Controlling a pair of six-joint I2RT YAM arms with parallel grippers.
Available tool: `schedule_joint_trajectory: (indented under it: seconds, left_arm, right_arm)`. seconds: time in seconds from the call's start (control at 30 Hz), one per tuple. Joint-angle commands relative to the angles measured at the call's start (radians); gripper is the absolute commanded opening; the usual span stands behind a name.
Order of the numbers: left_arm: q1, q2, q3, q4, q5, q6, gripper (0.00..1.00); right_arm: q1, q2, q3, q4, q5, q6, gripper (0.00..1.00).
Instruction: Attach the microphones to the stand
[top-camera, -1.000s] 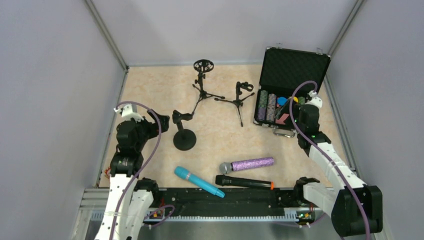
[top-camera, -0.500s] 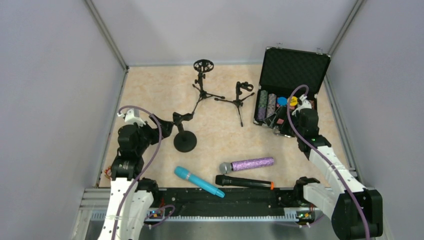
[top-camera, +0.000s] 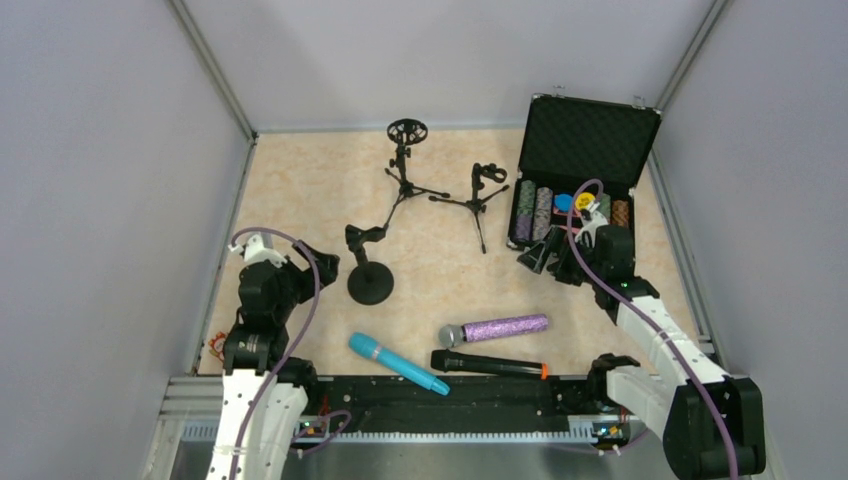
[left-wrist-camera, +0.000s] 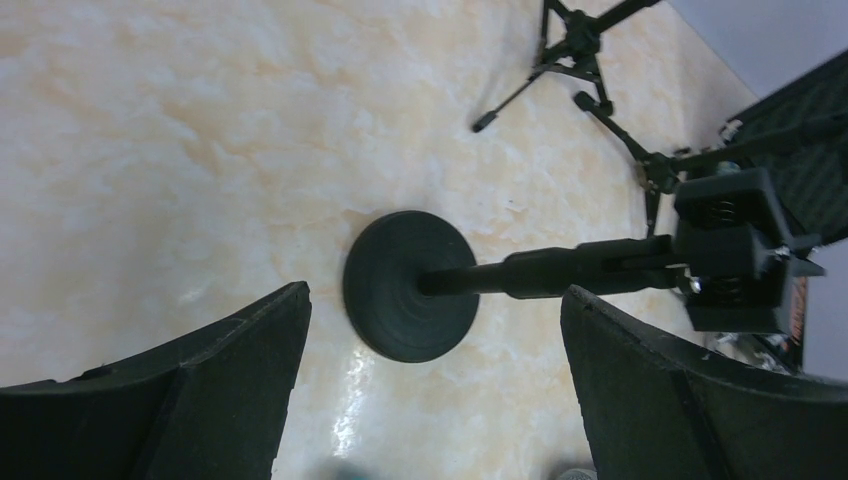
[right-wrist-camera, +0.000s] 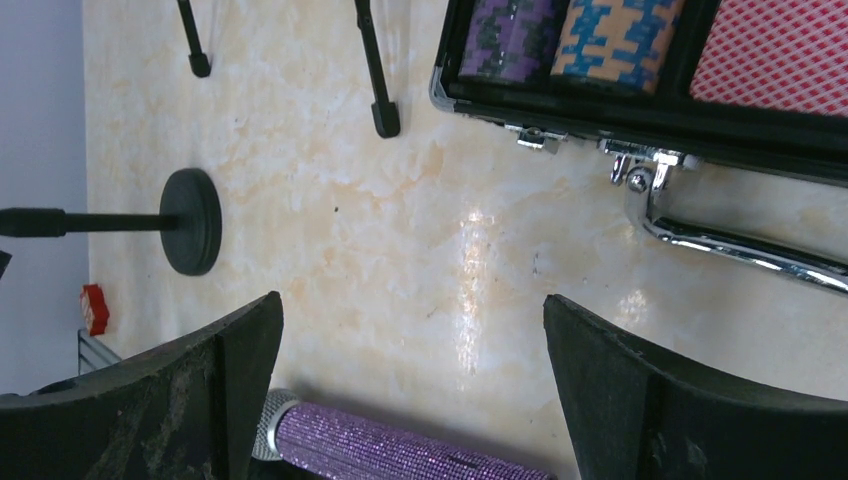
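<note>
Three microphones lie near the table's front edge: a cyan one (top-camera: 398, 363), a purple glitter one (top-camera: 495, 329) with a silver grille, and a black one (top-camera: 488, 364) with an orange end ring. The round-base stand (top-camera: 370, 280) is upright at left centre, and its clip (left-wrist-camera: 735, 250) is empty. Two tripod stands (top-camera: 405, 170) (top-camera: 483, 192) sit farther back. My left gripper (top-camera: 318, 262) (left-wrist-camera: 432, 292) hangs open just left of the round base (left-wrist-camera: 410, 285). My right gripper (top-camera: 550, 258) (right-wrist-camera: 412, 300) is open above bare table, with the purple microphone (right-wrist-camera: 400, 450) below it.
An open black case (top-camera: 585, 150) of poker chips stands at the back right, its chrome handle (right-wrist-camera: 730, 245) facing the front. Grey walls close in the left, right and back sides. A black rail (top-camera: 450, 395) runs along the near edge.
My right gripper has come off the case toward the front left, over the table near the purple microphone. My left gripper has drawn back slightly toward the near edge. Microphones and stands have not moved.
</note>
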Motion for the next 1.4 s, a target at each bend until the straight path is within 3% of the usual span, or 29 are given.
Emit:
schedule_joint_trajectory:
  seconds: [0.0,0.4,0.67,1.13,1.37]
  left_arm:
    - [0.000,-0.011,0.053,-0.064,-0.165,-0.003,0.99]
    - [0.000,0.128,0.173,-0.026,-0.108,0.156,0.99]
    - [0.000,0.293,0.289,-0.105,-0.025,0.306,0.98]
    - [0.000,0.366,0.261,-0.064,-0.090,0.403,0.98]
    - [0.000,0.352,0.243,-0.066,-0.143,0.407,0.98]
  right_arm:
    - [-0.011,-0.031,-0.018,0.028,-0.084,-0.034,0.99]
    - [-0.011,-0.036,0.002,0.036,-0.200,-0.063,0.99]
    - [-0.002,0.033,0.082,-0.021,-0.228,-0.118,0.99]
    - [0.383,0.221,0.334,-0.036,-0.020,-0.202,0.99]
    - [0.497,0.233,0.281,0.147,-0.078,-0.179,0.99]
